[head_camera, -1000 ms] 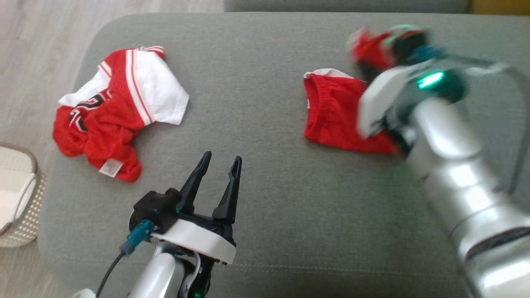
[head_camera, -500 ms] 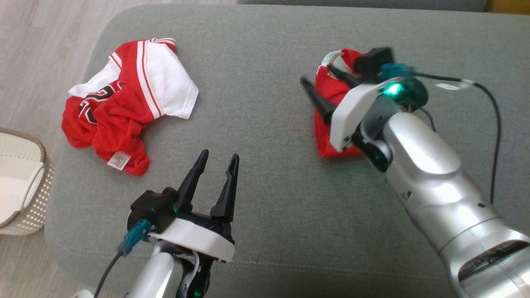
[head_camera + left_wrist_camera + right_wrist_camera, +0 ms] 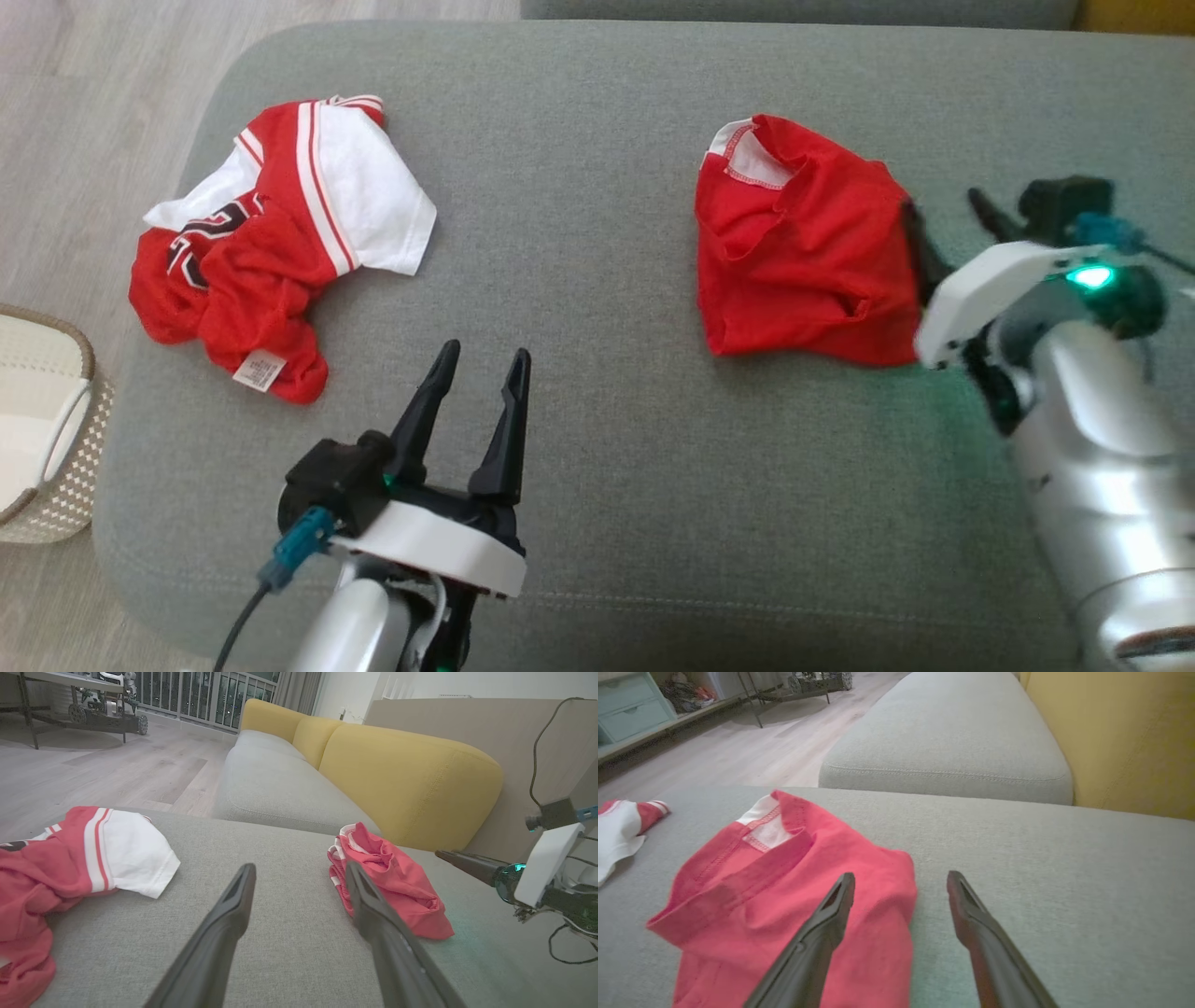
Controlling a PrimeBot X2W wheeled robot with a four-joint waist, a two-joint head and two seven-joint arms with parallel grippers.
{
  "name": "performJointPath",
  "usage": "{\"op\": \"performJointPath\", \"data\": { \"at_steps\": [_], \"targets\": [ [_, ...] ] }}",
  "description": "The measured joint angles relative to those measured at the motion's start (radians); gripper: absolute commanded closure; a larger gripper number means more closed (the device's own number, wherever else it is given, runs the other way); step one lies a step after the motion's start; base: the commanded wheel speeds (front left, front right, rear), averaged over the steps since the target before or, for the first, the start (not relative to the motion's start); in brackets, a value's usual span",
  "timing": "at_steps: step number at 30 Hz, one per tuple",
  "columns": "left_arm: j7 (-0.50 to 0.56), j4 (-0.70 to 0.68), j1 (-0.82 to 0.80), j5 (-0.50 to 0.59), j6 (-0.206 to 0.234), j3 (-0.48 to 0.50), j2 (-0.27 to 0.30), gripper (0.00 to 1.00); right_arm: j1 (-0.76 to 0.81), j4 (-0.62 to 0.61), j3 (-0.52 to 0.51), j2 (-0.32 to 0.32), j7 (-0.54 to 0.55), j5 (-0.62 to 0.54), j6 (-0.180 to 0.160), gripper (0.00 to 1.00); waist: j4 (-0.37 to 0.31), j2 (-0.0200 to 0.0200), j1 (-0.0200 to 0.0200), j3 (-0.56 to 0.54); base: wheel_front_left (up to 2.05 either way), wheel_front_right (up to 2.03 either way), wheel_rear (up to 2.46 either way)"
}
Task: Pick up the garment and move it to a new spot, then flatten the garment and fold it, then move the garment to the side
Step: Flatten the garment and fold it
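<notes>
– Fingers spread wide on the right gripper, pinching nothing: is that the reading?

– Yes. Its jaws stand open at the right-hand edge of the rumpled red knit garment with the white-lined hem. One finger hangs over that edge in the right wrist view, and contact cannot be told. The left gripper is likewise open and empty, hovering near the front of the broad grey upholstered cushion, well apart from the cloth.

– And the garment itself?

– It lies loose on the cushion's right half, bunched and creased, well apart from a crumpled red-and-white numbered jersey on the left half.

– Which step is this?

– Placement at the new spot looks done, and folding appears to be the step in hand. The next move likely calls for the right gripper alone to go back over the cloth while the left stays idle.
</notes>
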Motion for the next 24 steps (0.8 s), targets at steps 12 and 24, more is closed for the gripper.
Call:
{"op": "performJointPath", "data": {
  "at_steps": [12,24],
  "targets": [
    [0.0,0.0,0.0,0.0,0.008,-0.032,0.0,0.0,-0.011,-0.042,-0.016,0.103,0.118,0.011,0.0,0.0,0.032,0.0,0.0,0.014,0.0,0.0,0.0],
    [0.0,0.0,0.0,-0.011,0.018,-0.046,0.001,0.0,-0.04,0.051,0.129,0.106,0.165,0.06,0.0,0.51,0.071,0.0,0.0,0.006,0.0,0.0,0.0]
  ]
}}
